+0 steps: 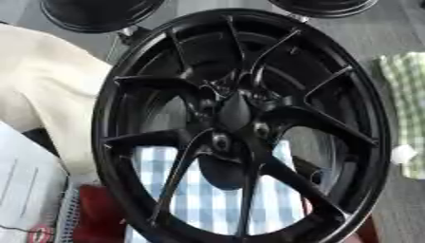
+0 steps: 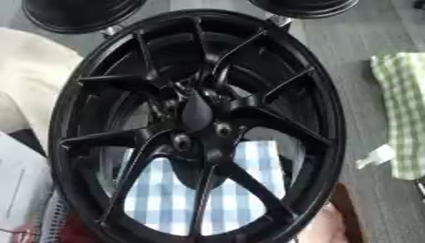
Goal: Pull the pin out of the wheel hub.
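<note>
At the left edge lies a cream cloth (image 1: 46,80), bunched in soft folds, with a pale sheet of paper (image 1: 25,185) below it near the lower left corner and a patch of dark red (image 1: 96,213) just beside that. Filling the middle of both views is the wheel hub (image 1: 241,128), a glossy black alloy rim tilted towards the camera, its thin paired spokes fanning from a raised, pointed centre cap (image 1: 235,111). Around that cap sit round lug holes; two of them show a small pale, metallic glint, one at lower left (image 1: 220,141) and one at lower right (image 1: 262,129), and whether either is the pin cannot be told. Through the lower gaps between the spokes a blue and white checked cloth (image 1: 207,199) shows beneath the wheel. Two more black round objects (image 1: 99,14) sit at the far edge, touching or just behind the rim. At the lower right of the right eye view a pinkish shape (image 2: 324,228) shows past the rim, too unclear to name. Further right, well apart from the wheel, lies a green checked cloth (image 1: 404,109) with a small white scrap (image 1: 404,154) beside it. Neither robot hand shows in either view, so their state cannot be told.
</note>
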Available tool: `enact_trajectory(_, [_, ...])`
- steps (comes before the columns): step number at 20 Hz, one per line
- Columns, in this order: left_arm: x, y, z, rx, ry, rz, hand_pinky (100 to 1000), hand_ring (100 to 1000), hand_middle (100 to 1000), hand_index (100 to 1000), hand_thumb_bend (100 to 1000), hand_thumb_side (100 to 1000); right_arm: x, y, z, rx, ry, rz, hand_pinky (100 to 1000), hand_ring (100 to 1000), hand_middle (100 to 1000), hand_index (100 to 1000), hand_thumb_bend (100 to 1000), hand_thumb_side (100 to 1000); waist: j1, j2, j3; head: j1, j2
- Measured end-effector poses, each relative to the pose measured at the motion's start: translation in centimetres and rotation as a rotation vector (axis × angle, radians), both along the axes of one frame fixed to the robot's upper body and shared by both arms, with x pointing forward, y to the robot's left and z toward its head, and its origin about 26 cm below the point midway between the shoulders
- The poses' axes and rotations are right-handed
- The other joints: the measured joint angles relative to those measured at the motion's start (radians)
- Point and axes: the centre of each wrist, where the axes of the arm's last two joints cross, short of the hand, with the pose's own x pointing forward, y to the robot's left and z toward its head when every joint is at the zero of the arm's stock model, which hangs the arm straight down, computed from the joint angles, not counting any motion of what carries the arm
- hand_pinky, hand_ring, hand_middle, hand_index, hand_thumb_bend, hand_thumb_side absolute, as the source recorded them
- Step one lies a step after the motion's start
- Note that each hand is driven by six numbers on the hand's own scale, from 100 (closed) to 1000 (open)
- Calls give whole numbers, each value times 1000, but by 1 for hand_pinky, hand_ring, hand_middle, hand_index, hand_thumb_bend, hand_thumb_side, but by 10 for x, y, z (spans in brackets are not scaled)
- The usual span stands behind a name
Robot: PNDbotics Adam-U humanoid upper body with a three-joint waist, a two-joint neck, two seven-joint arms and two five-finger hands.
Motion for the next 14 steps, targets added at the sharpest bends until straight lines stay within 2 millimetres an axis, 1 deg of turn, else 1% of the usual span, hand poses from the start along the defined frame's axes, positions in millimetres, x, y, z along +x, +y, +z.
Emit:
enact_trajectory(2, [0,0,0,0,0,0,813,759,615,785,246,694,0,0,0,4,-14,-1,883,861,806,818,178,100,-2,0,0,0,0])
enact_trajectory(3, [0,0,0,0,0,0,813,759,615,785,246,694,0,2,1,8,-26,4,884,854,799,811,151,126,-3,0,1,0,0])
enact_trajectory(5, [0,0,0,0,0,0,813,759,615,785,245,694,0,8,4,21,-61,29,880,837,779,799,100,333,-5,0,4,0,0])
enact_trajectory(6, [0,0,0,0,0,0,813,759,615,784,245,694,1,13,6,30,-83,50,882,829,771,791,100,370,-5,0,5,0,-1])
enact_trajectory(7, [0,0,0,0,0,0,813,759,615,784,245,693,1,19,9,39,-108,74,884,824,765,783,100,436,-5,0,7,0,-1])
enact_trajectory(8, [0,0,0,0,0,0,813,759,615,784,245,693,2,26,12,53,-135,106,885,820,758,774,100,464,-5,0,9,-2,-2])
enact_trajectory(9, [0,0,0,0,0,0,813,759,615,784,249,693,2,33,16,67,-163,142,888,816,753,768,110,570,-5,0,11,-3,-2])
enact_trajectory(10, [0,0,0,0,-1,0,813,759,615,784,244,692,3,42,19,84,-189,179,892,814,750,763,100,522,-5,0,12,-3,-2])
enact_trajectory(11, [0,0,0,0,-2,-1,813,759,615,784,244,691,3,50,22,100,-214,217,890,810,745,757,100,547,-5,0,16,-4,-3])
enact_trajectory(13, [1,-1,1,1,-4,-3,812,759,615,784,245,689,2,70,29,132,-262,294,890,810,745,757,100,560,-5,0,23,-5,-9])
enact_trajectory(14, [1,-1,2,1,-6,-4,813,759,615,784,245,689,1,81,33,145,-285,330,890,808,742,753,100,580,-5,0,25,-7,-10])
